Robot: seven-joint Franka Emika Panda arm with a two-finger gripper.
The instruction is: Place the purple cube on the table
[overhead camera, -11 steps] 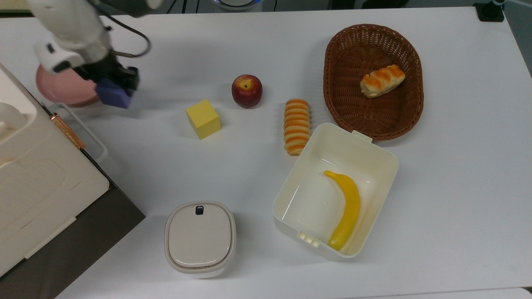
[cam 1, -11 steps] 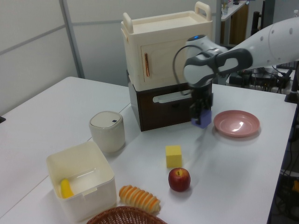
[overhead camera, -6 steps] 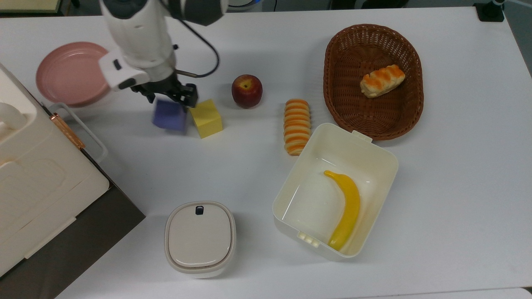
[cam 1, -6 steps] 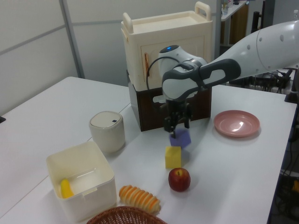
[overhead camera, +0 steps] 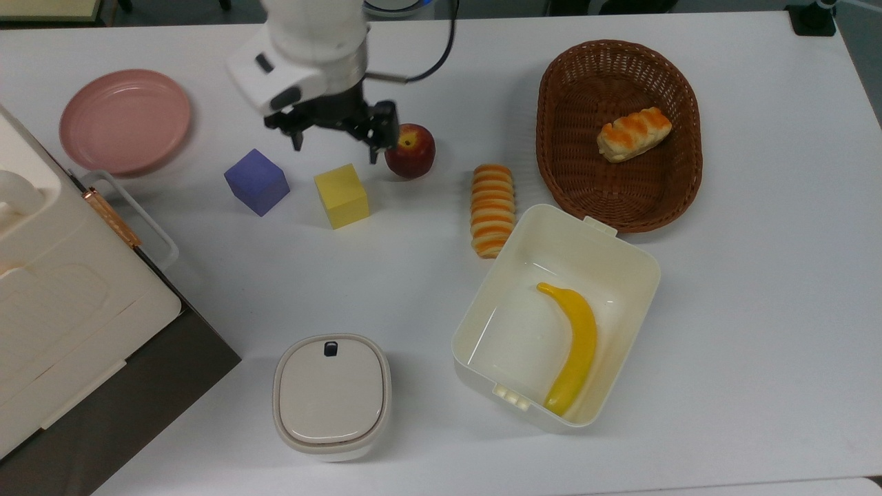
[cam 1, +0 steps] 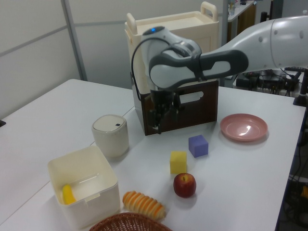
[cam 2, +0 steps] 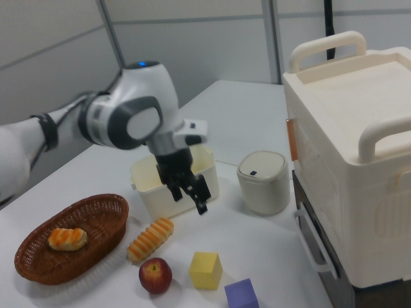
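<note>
Purple cube [overhead camera: 256, 182] sat flat on the table [overhead camera: 758, 310], nothing gripping it, between pink plate [overhead camera: 125, 120] and yellow cube [overhead camera: 340, 195], apart from both. Gripper [overhead camera: 335, 145] was raised above the table near the red apple [overhead camera: 410, 150], fingers spread apart and empty. Top view alone gave full container contents: brown wicker basket [overhead camera: 679, 186] held one striped bread roll [overhead camera: 633, 133]; open cream box [overhead camera: 613, 238] held a banana [overhead camera: 573, 346] lying along the top view's right wall; second striped roll [overhead camera: 492, 209] lay loose on the table between apple and box. Left view caught just the banana tip [cam 1: 69, 194] in the box [cam 1: 101, 168] and a sliver of basket rim [cam 1: 130, 220], but showed the cabinet front: cream upper unit [cam 1: 169, 44] over a dark drawer [cam 1: 190, 107] with pale handle. Right view put the gripper [cam 2: 191, 194] in front of the box [cam 2: 146, 192], interior hidden; basket [cam 2: 96, 212] with roll [cam 2: 67, 238] visible. Lidded beige canister [overhead camera: 331, 395] was closed, contents unseen; stood beside the cabinet in the right view [cam 2: 262, 181].
</note>
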